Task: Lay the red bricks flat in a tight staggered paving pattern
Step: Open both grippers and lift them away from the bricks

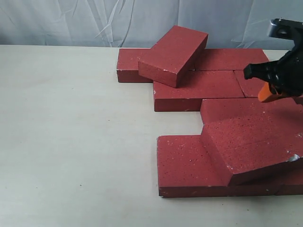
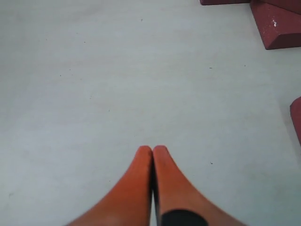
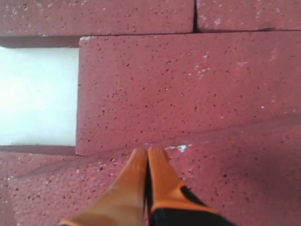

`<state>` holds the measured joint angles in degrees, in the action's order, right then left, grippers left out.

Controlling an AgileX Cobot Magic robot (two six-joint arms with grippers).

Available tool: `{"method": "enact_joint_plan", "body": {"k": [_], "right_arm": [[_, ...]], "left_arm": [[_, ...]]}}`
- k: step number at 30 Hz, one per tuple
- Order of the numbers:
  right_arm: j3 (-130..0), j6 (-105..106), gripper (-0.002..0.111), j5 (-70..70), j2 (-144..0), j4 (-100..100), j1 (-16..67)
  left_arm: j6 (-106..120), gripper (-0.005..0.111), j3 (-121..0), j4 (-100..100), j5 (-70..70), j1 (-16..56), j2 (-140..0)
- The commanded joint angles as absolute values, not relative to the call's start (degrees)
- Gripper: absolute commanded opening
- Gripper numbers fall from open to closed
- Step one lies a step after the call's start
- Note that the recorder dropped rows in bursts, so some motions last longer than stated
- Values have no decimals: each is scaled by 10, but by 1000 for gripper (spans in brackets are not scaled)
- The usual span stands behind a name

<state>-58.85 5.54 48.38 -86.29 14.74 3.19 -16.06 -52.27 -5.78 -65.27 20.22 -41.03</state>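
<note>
Just under the clenched right fingers (image 3: pixel 134 172): tilted red brick (image 1: pixel 246 142), long axis crosswise to them; left fingers (image 2: pixel 138 174), clenched, far off.

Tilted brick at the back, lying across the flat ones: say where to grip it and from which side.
Grip the tilted brick across its narrow width, near mid-length, coming down from above. It rests on top of the flat bricks, so both long side faces look exposed. The right gripper, now shut, is nearer.
</note>
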Motion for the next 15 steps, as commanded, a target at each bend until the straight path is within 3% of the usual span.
{"method": "enact_joint_plan", "body": {"k": [1,15], "right_arm": [[-587,60,-1,478,-859,165,-1],[-587,48,-1,480,-859,170,-110]], "left_arm": [[-165,0,-520,-43,-638,202,-433],[-141,0,-520,-19,-534,202,-536]]}}
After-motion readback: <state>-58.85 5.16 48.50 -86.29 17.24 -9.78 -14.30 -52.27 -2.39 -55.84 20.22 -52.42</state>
